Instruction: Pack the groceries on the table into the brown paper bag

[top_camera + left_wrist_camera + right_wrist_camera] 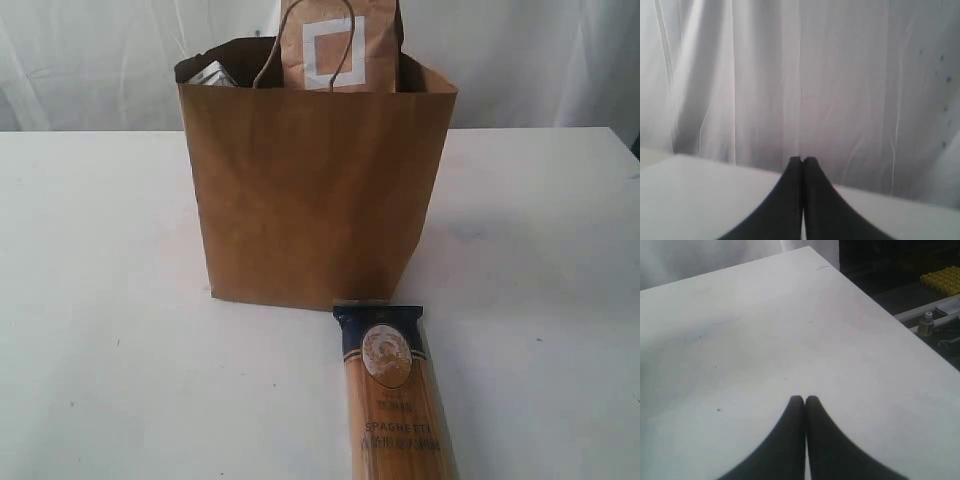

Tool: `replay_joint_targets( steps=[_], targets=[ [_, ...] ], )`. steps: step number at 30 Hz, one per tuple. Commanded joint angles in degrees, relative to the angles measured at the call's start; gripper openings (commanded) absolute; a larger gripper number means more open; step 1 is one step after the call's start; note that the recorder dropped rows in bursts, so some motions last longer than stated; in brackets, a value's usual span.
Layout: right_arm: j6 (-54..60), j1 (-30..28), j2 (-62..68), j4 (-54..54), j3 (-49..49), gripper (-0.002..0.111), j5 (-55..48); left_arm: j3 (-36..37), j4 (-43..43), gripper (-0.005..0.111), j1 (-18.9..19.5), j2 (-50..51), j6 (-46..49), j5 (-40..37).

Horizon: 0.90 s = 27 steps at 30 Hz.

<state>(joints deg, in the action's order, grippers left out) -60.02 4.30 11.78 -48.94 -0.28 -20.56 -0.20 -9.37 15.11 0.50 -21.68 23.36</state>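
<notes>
The brown paper bag (310, 190) stands upright at the middle of the white table (90, 300). A brown pouch with a grey square label (340, 45) sticks up out of its top, and a shiny item (210, 74) shows at the bag's left rim. A spaghetti packet (392, 395) lies flat on the table in front of the bag. Neither gripper shows in the exterior view. My left gripper (803, 160) is shut and empty, facing a white curtain over the table edge. Above bare tabletop my right gripper (804, 399) is shut, nothing in it.
A white curtain (110, 60) hangs behind the table. In the right wrist view the table's edge (880, 310) drops off to a dark area holding a yellow block (942, 280) and metal parts.
</notes>
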Motion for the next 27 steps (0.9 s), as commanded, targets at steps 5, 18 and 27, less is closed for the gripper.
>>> replay_joint_targets(
  steps=[5, 18, 27],
  targets=[
    [-0.12, -0.31, 0.02, -0.61, 0.28, 0.000, 0.28, 0.20, 35.12, 0.000, 0.20, -0.50, 40.15, -12.14],
    [-0.12, -0.31, -6.16, -0.61, 0.28, 0.000, -0.59, 0.20, 35.70, 0.000, 0.20, -0.50, 57.00, -32.61],
    [-0.12, -0.31, -11.78, -0.46, 0.28, 0.000, -0.15, 0.20, 33.75, 0.000, 0.20, -0.50, 60.79, -27.75]
  ],
)
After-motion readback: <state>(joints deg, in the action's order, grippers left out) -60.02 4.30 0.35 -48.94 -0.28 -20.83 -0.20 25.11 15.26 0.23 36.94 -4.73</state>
